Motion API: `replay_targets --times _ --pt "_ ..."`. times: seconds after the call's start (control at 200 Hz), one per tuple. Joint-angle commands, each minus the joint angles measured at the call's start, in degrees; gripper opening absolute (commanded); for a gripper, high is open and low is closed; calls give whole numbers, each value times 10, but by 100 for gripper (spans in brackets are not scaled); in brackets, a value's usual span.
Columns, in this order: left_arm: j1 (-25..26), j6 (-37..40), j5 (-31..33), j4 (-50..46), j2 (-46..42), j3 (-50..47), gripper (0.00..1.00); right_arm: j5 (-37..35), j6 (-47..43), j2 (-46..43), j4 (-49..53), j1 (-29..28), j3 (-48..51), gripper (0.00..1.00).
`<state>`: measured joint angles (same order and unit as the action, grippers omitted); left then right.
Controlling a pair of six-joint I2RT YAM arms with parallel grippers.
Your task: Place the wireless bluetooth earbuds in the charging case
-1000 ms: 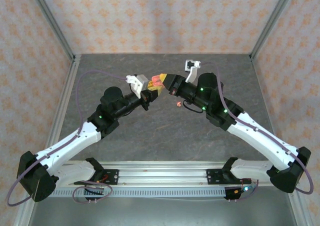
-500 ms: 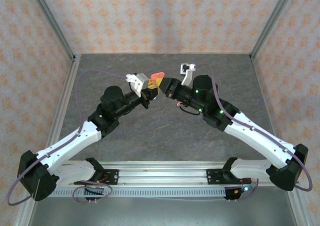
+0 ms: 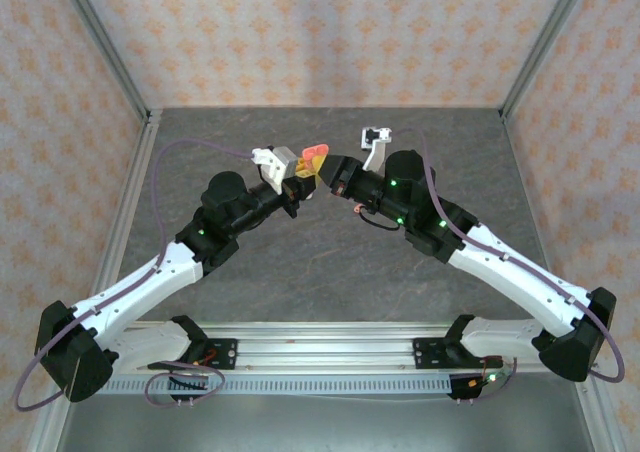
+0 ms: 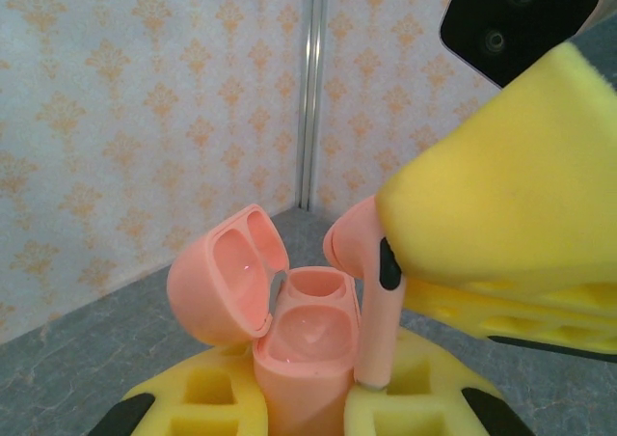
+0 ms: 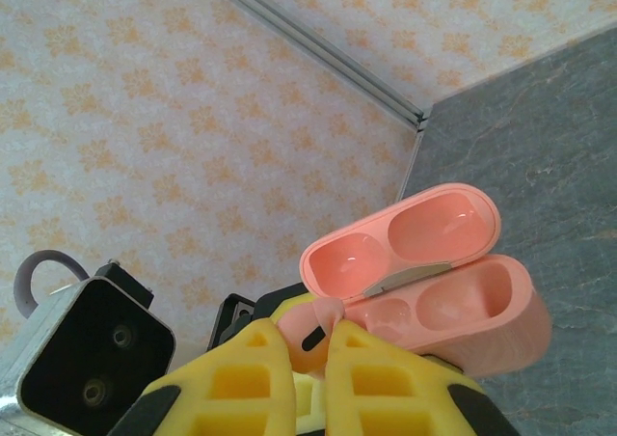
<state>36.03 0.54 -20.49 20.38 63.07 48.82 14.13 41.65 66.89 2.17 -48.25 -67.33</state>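
A: Coral-pink charging case (image 3: pixel 314 156) is up in the air mid-table in the top view, lid open. Who's holding it?

B: The left gripper (image 3: pixel 303 179), clamped on the case body. The right gripper (image 3: pixel 331 171) sits nose to nose with it, just beside the case. Both arms reach in over the grey stone-look table (image 3: pixel 330 272).

A: Anything lying on the table?

B: One coral speck (image 3: pixel 357 210) beside the right arm's wrist, apart from the case. Too small to identify.

A: Left wrist view?

B: Case (image 4: pixel 299 354) stands upright between the left gripper's (image 4: pixel 299 402) yellow foam pads (image 4: pixel 164 397), squeezed at its lower half. Lid (image 4: pixel 227 272) is hinged back to the left, and the two wells face up. Right gripper (image 4: pixel 405 274) comes in from the right, jaws pinched on a coral earbud (image 4: pixel 374 320). The stem points down along the outside of the case's right wall, and the head sits above rim level. It's beside the case, not in a well.

A: Right wrist?

B: Right gripper (image 5: pixel 307 354) is closed on the earbud (image 5: pixel 326 313), with just its head poking out between the yellow pads. The open case (image 5: pixel 453 306) is just beyond, lid (image 5: pixel 405 233) raised, wells toward the camera. The left arm's wrist camera (image 5: pixel 87 359) is at lower left.
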Motion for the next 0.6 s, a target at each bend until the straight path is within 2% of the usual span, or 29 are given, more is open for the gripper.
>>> replay_targets --times 0.0,0.595 --pt "4 7 4 23 -3 19 0 -28 6 -7 13 -3 -14 12" --pt "5 2 2 23 -2 17 0 -33 5 6 16 -3 -43 13"
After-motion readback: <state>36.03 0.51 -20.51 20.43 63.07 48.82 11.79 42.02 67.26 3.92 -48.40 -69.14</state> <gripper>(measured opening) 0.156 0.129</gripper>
